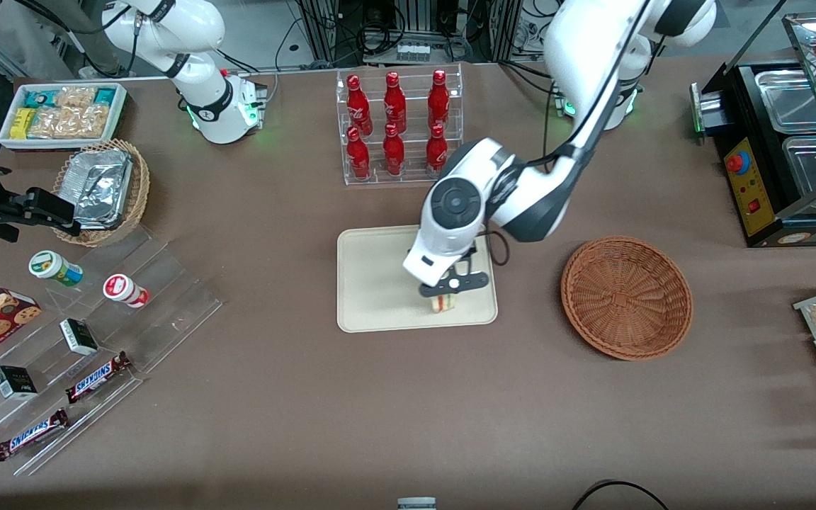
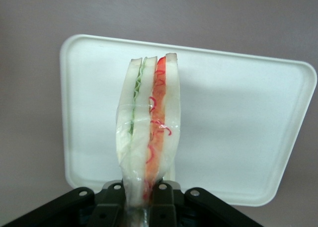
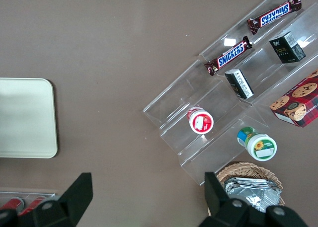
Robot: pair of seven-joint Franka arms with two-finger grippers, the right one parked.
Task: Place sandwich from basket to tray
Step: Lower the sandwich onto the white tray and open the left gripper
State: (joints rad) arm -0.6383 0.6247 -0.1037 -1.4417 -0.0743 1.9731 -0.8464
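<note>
My left gripper (image 1: 445,300) is shut on the sandwich (image 1: 443,303), a wrapped wedge of pale bread with red and green filling. It holds the sandwich over the cream tray (image 1: 380,283), near the tray's corner closest to the front camera and the basket. In the left wrist view the sandwich (image 2: 147,137) stands pinched between the black fingers (image 2: 161,199) with the tray (image 2: 238,127) below it; whether it touches the tray I cannot tell. The reddish-brown wicker basket (image 1: 626,297) sits empty beside the tray, toward the working arm's end.
A clear rack of red bottles (image 1: 398,127) stands farther from the front camera than the tray. A clear stepped shelf (image 1: 96,333) with snack bars, jars and boxes, a tan basket with a foil container (image 1: 100,190) and a white snack bin (image 1: 61,113) lie toward the parked arm's end. A black machine (image 1: 783,149) stands at the working arm's end.
</note>
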